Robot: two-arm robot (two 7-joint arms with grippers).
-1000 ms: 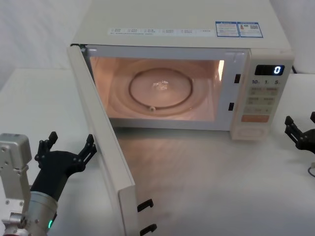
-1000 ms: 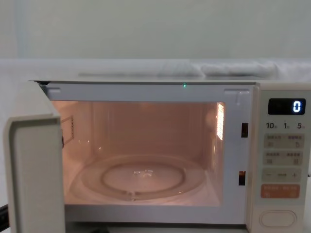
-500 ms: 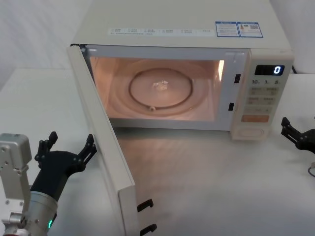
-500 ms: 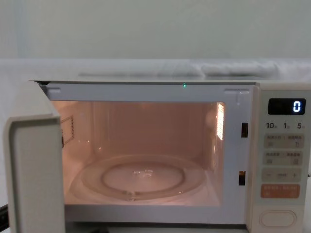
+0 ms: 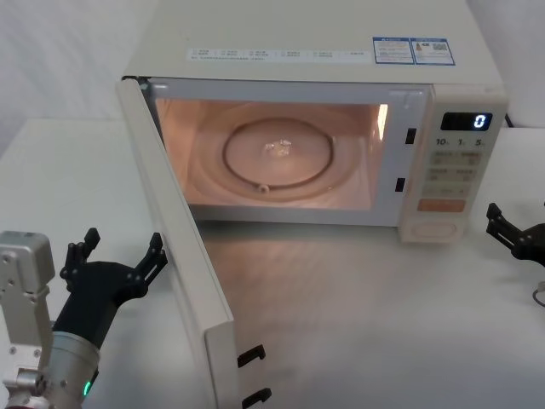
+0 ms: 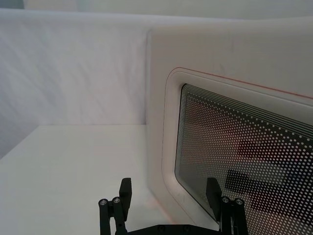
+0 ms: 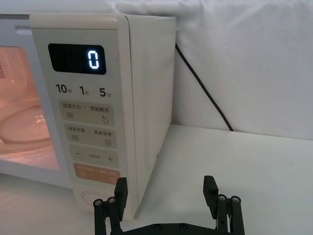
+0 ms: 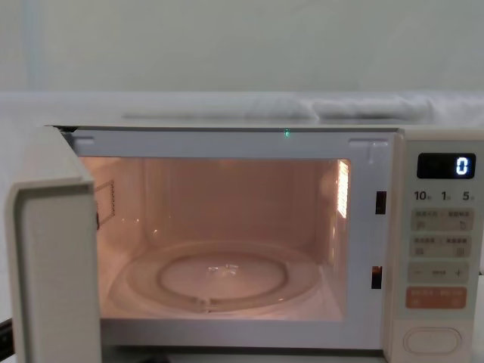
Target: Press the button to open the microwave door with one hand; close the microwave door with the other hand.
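The microwave door [image 5: 183,256] stands swung wide open on its left hinge, its latch edge pointing toward me. The cavity is lit. My left gripper [image 5: 115,260] is open, left of the door's outer face and level with its lower half. In the left wrist view its fingers [image 6: 126,188] frame the door [image 6: 234,161] and its dotted window, a short gap away. The cream oval button [image 5: 436,228] sits at the bottom of the control panel. My right gripper [image 5: 515,234] is open and hovers right of the panel, apart from the button [image 7: 90,197].
The glass turntable [image 5: 277,153] lies in the cavity. The display [image 5: 466,121] reads 0. A black power cord [image 7: 205,93] runs down behind the microwave's right side. White table [image 5: 383,324] spreads in front of the microwave and on both sides.
The right gripper has opened wider and stayed put. The left gripper and the door have not moved.
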